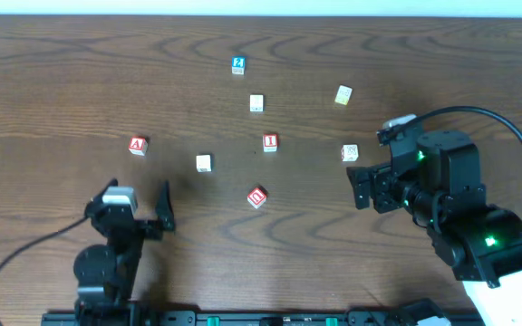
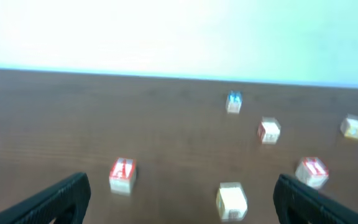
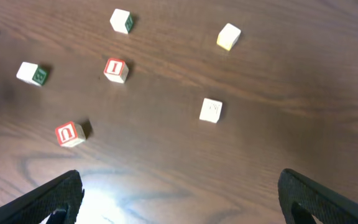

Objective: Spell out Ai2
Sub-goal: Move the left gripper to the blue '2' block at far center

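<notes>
Small letter blocks lie scattered on the brown table. The red "A" block (image 1: 138,145) sits at the left and shows in the left wrist view (image 2: 122,174). The red "I" block (image 1: 270,142) lies near the middle and shows in the right wrist view (image 3: 115,70). The blue "2" block (image 1: 238,64) lies at the back and shows in the left wrist view (image 2: 234,101). My left gripper (image 1: 139,204) (image 2: 179,202) is open and empty, near the front left. My right gripper (image 1: 367,177) (image 3: 179,199) is open and empty, at the right, over bare table.
A red "U" block (image 1: 257,196) (image 3: 71,133) lies in front of the "I". Pale blocks lie about (image 1: 204,163), (image 1: 256,102), (image 1: 350,152), and a yellowish one (image 1: 343,94). The pale block (image 3: 211,110) is the one nearest my right gripper.
</notes>
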Controlling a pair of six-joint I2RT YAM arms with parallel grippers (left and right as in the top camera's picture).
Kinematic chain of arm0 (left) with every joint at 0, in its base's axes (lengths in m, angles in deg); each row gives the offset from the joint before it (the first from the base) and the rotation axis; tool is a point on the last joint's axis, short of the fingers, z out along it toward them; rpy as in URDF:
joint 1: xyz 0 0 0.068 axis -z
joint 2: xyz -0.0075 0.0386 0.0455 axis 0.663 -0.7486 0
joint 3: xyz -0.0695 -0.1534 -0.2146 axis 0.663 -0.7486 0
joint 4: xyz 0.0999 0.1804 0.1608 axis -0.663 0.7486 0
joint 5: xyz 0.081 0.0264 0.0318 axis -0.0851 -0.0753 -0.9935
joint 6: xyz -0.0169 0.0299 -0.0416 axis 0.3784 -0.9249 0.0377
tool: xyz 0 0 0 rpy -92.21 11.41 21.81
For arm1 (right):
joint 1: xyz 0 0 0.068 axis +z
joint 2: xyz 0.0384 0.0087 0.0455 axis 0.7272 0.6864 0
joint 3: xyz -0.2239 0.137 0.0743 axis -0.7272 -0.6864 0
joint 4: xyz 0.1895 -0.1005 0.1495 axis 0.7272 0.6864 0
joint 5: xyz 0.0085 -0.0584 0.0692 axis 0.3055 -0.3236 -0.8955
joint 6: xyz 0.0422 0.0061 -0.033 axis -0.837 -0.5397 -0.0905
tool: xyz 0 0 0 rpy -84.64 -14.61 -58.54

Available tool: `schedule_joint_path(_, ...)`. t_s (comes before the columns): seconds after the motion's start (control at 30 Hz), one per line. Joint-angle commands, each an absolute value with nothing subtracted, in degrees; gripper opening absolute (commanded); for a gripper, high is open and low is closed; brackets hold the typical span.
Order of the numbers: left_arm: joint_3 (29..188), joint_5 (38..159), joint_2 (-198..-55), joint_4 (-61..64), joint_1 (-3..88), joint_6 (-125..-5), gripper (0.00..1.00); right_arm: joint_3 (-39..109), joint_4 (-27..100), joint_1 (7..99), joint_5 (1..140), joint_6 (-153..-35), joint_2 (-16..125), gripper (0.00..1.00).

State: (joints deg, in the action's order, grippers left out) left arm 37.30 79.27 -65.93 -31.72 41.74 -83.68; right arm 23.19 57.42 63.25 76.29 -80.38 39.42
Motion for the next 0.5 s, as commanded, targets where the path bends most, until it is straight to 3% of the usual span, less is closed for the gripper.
schedule_joint_path(0.0, 38.9, 79.4, -76.9, -36.4, 41.5, -83.5, 0.95, 23.1, 57.4, 62.8, 75.9, -79.3, 39.5, 0.99)
schedule_joint_path(0.2, 64.0, 82.9, -116.3, -36.2, 41.6, -91.4, 0.95, 23.1, 57.4, 62.8, 75.9, -79.3, 39.5, 0.99)
schedule_joint_path(0.47, 97.6, 90.3, -148.7, -28.0, 42.1, -93.0, 0.95, 23.1, 57.4, 62.8, 75.9, -79.3, 39.5, 0.99)
